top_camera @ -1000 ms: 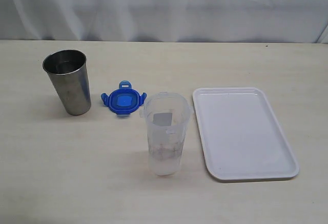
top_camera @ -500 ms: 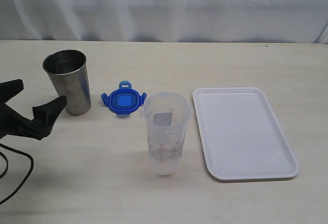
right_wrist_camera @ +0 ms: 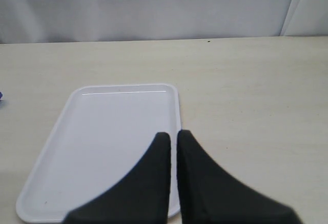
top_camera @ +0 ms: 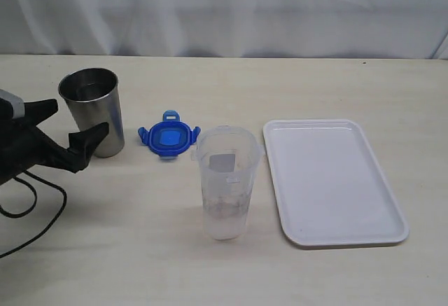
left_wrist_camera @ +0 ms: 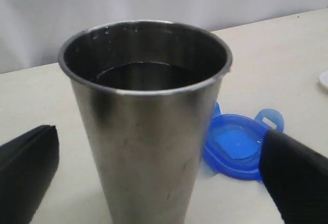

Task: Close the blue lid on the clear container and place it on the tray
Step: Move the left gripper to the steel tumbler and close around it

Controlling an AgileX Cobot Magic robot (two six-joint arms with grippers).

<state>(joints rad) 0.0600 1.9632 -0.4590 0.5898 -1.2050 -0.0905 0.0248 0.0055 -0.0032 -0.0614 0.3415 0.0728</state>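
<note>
The clear container [top_camera: 225, 180] is shown upright and uncapped at the middle of the pale worktop [top_camera: 210, 271], its rounded-square mouth open. The blue lid [top_camera: 168, 140] is seen lying flat on the worktop just to the left of the container and a little behind it, its snap flaps splayed outward, apart from the container's rim. The white tray [top_camera: 336, 180] is set flat just to the container's right, separated from it by a narrow strip of worktop, with nothing on it. A steel tumbler [top_camera: 94, 113] is stood upright well to the left of the container, beyond the lid. Farther left of the container, the left gripper [top_camera: 71, 120] is held low beside the tumbler, its jaws spread wide and nothing gripped; in the left wrist view the tumbler is framed between the two black fingers. The right gripper [right_wrist_camera: 171, 136] is shown only in its own wrist view, pointed at the tray, its jaws pressed almost together and nothing grasped.
</note>
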